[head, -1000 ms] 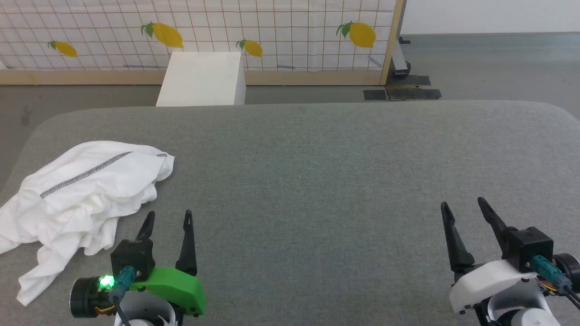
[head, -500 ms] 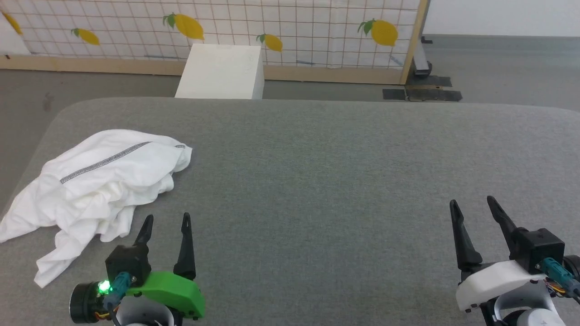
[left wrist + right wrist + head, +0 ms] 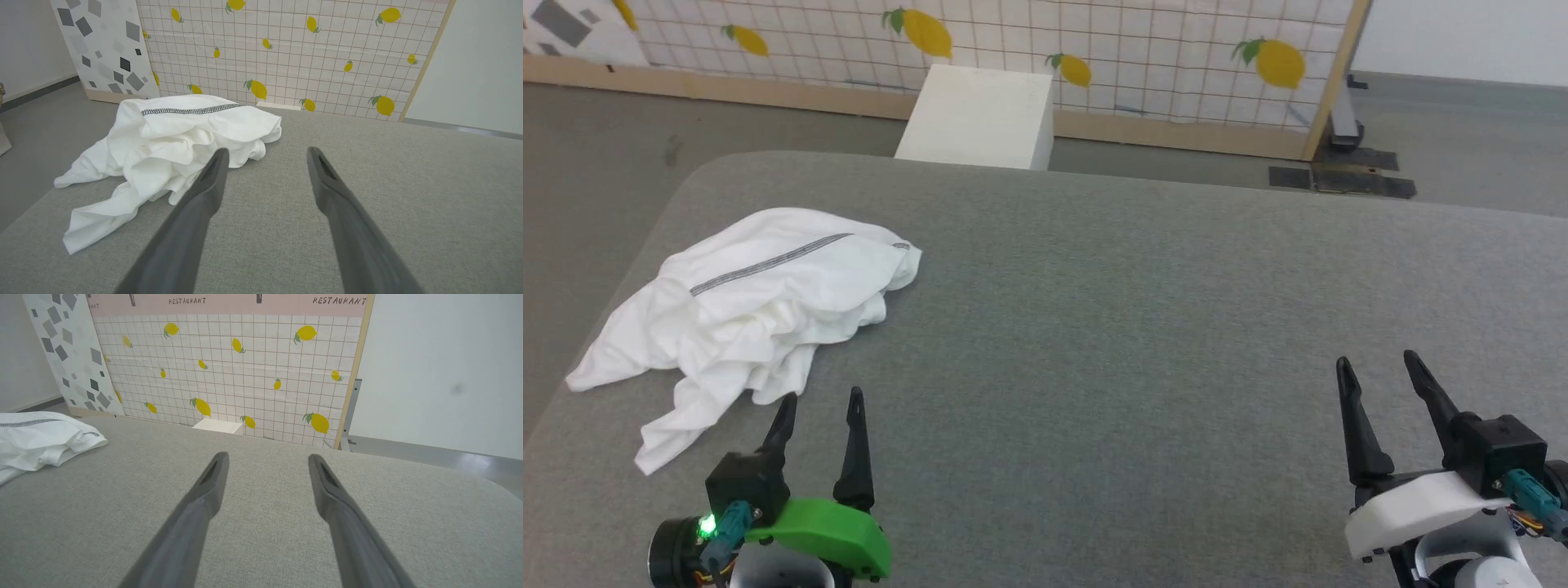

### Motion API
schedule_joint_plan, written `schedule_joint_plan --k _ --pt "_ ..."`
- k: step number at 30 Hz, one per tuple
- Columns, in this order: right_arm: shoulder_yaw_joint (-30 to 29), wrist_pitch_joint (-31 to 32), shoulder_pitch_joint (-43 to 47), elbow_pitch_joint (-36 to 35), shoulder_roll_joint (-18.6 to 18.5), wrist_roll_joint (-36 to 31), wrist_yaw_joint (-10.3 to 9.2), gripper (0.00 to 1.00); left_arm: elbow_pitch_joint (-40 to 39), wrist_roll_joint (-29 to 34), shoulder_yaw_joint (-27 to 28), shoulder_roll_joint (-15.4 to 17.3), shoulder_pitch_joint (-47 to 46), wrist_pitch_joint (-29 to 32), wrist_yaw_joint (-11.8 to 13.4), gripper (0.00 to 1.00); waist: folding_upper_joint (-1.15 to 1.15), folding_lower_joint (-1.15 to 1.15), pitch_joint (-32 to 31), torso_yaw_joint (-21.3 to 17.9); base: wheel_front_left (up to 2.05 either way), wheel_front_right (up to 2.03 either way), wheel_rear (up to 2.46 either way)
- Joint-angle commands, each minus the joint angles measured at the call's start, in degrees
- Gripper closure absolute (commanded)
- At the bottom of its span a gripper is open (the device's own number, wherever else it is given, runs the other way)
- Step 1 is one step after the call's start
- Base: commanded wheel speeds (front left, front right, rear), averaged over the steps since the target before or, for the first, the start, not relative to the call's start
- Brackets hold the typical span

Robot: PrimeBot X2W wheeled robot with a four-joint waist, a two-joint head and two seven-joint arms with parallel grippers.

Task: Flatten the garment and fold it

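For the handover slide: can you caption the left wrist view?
Open left pincer, holding nothing, close to the crumpled white garment on the grey fabric table.

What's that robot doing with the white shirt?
The robot is getting ready to flatten and fold the white shirt. It lies crumpled in a heap on the left side of the grey padded table. The left tool is open, close by the shirt's near edge, and holds nothing. The right tool is open too, far off over bare table. No folding has begun.
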Motion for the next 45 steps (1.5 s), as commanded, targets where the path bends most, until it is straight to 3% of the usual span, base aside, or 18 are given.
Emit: schedule_joint_plan --k 1,45 --pt "-0.1 -0.6 -0.1 0.1 0.0 0.4 -0.04 0.0 0.1 -0.9 0.2 -0.1 0.7 -0.6 -0.1 0.0 0.0 0.0 0.2 1.3 0.0 0.0 0.0" --pt "4.3 -5.8 0.2 2.6 0.1 0.9 -0.07 0.0 1.5 -7.4 0.2 -0.2 3.7 -5.8 0.3 0.0 0.0 0.0 0.1 18.1 0.0 0.0 0.0"
